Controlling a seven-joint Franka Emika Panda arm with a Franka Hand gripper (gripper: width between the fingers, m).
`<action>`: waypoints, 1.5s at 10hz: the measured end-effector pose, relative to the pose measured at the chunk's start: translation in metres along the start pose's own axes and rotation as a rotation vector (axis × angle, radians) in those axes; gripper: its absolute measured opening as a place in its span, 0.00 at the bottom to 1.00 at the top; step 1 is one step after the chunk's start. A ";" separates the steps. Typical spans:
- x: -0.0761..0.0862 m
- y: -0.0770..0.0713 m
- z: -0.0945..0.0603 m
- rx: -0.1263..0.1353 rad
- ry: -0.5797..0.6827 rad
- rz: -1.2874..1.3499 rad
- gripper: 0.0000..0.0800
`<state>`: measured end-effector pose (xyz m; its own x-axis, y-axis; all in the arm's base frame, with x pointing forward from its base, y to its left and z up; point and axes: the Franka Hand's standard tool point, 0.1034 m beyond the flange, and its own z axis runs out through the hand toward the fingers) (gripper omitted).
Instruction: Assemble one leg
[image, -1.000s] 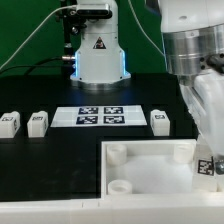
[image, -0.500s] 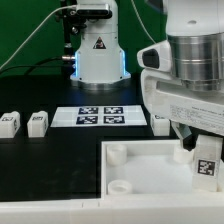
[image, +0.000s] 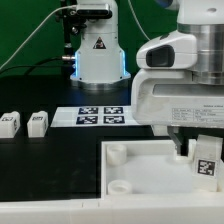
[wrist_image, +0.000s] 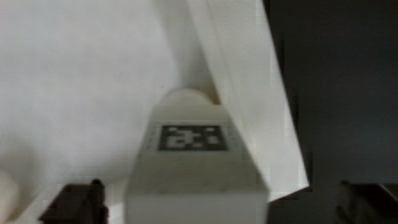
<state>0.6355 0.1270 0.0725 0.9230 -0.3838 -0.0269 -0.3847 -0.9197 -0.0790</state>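
Black surface (image: 50, 170) fills the scene under a green backdrop, with the marker board (image: 100, 116) lying far of centre and two more legs (image: 10, 123) (image: 38, 122) at the exterior view's left. The white square panel (image: 150, 175) lies near, toward the exterior view's right. The leg (image: 207, 160) stands upright over that panel's right part, just under the arm, with its tag showing.

In the wrist view the end effector (wrist_image: 222, 200) has a finger on each side of the leg. Dark gaps show beside it, so it merely brackets the leg and does not grip it.

The leg looks like a small, stiff, light block with smooth and probably slick faces. Two flat opposite sides near the middle seem the best hold, which would leave the lower end free.
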 end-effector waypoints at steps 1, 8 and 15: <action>0.000 0.001 0.000 0.000 0.000 -0.002 0.66; 0.002 0.007 0.001 0.020 -0.027 0.738 0.37; -0.002 0.008 0.010 0.073 -0.027 0.947 0.65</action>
<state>0.6308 0.1217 0.0620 0.2282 -0.9643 -0.1347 -0.9727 -0.2197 -0.0746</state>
